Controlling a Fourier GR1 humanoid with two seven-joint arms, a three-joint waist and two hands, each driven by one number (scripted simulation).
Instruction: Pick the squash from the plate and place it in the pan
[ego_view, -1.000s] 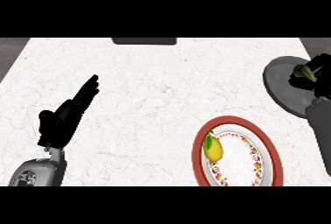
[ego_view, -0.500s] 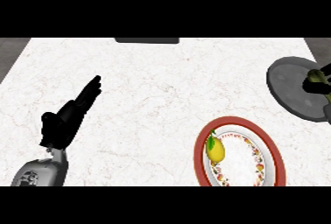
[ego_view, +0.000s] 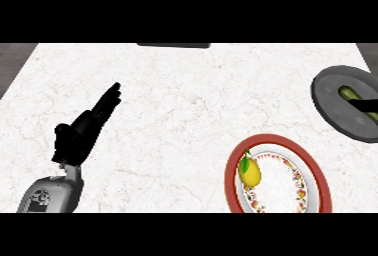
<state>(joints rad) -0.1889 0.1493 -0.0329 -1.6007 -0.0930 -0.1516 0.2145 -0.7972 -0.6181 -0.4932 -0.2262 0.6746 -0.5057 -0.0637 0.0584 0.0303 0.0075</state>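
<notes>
The squash (ego_view: 345, 93), a green-yellow elongated piece, lies inside the grey pan (ego_view: 328, 107) at the right edge of the counter. Of my right hand (ego_view: 364, 104) only a straight black finger shows, coming in from the right edge and lying across the squash; nothing of it curls round the squash. The red-rimmed plate (ego_view: 275, 138) sits at the lower right, in front of the pan, and carries a yellow lemon-like fruit (ego_view: 251, 172) on its left side. My left hand (ego_view: 83, 131) rests open at the left, fingers straight and pointing up and to the right, far from the plate and pan.
A dark flat object (ego_view: 173, 45) lies at the counter's far edge, in the middle. The white marble counter (ego_view: 184, 100) stretches between my left hand and the plate. Its left edge runs just beyond my left hand.
My right hand has pulled back to the right, almost out of view, and the squash it covered now shows lying in the pan. The left hand has stayed still.
</notes>
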